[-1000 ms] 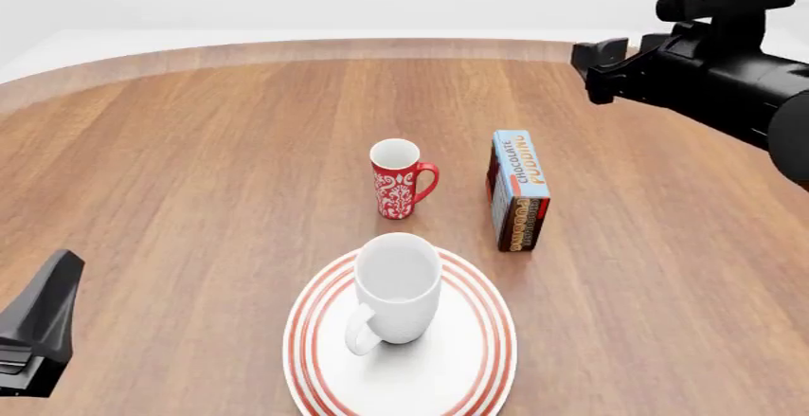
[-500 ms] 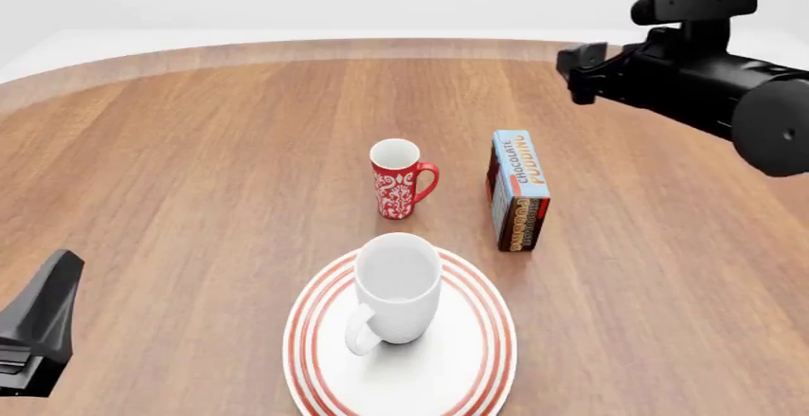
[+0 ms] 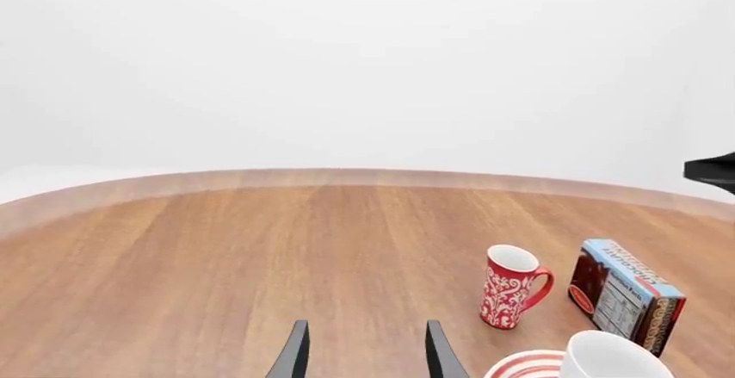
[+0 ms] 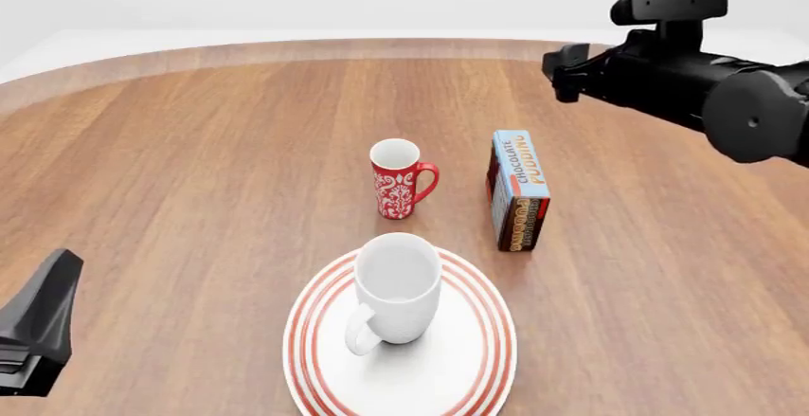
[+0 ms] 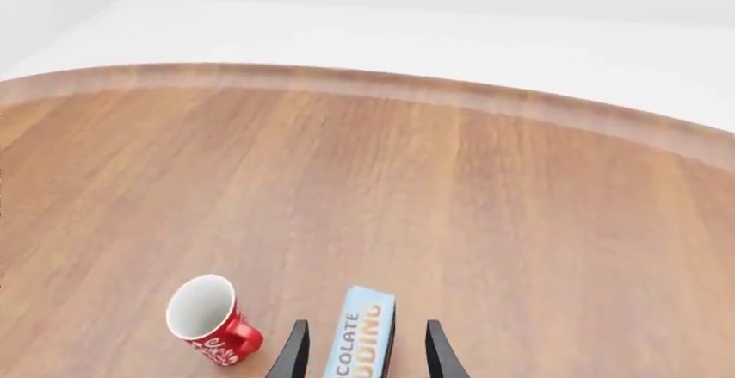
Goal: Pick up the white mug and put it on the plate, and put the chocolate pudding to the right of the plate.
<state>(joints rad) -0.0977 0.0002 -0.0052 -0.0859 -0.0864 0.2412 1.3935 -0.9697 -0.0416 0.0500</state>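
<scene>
Scanning from left to right, we record the following.

Left end effector (image 3: 361, 356): in the front view we see only part of the left arm's dark body at the lower left edge, low beside the counter. In the left wrist view its two dark fingertips stand apart with nothing but bare wood between them, so we read it as spread and holding nothing.

Counter (image 4: 189, 151): we see a brown wood-grain top with a curved far edge, carrying all four things.

Plate (image 4: 480, 340): we find it at the near middle of the counter, lying flat, white with red rings round its rim.

White mug (image 4: 397, 288): we see it upright on the plate, mouth up, its loop handle turned toward the near left. It sits a little behind the plate's middle.

Red mug (image 4: 398, 181): we see it upright on the wood behind the plate, apart from it, its handle toward the right.

Chocolate pudding (image 4: 517, 189): we find the carton on the counter just right of the red mug and behind the plate's right part, its blue lettered face up and its long side running away from us. It touches neither the mug nor the plate.

Right end effector (image 5: 361, 356): we see the right arm raised at the far right, well above the counter. In the right wrist view its fingertips are parted, empty, with the carton's far end showing below between them.
</scene>
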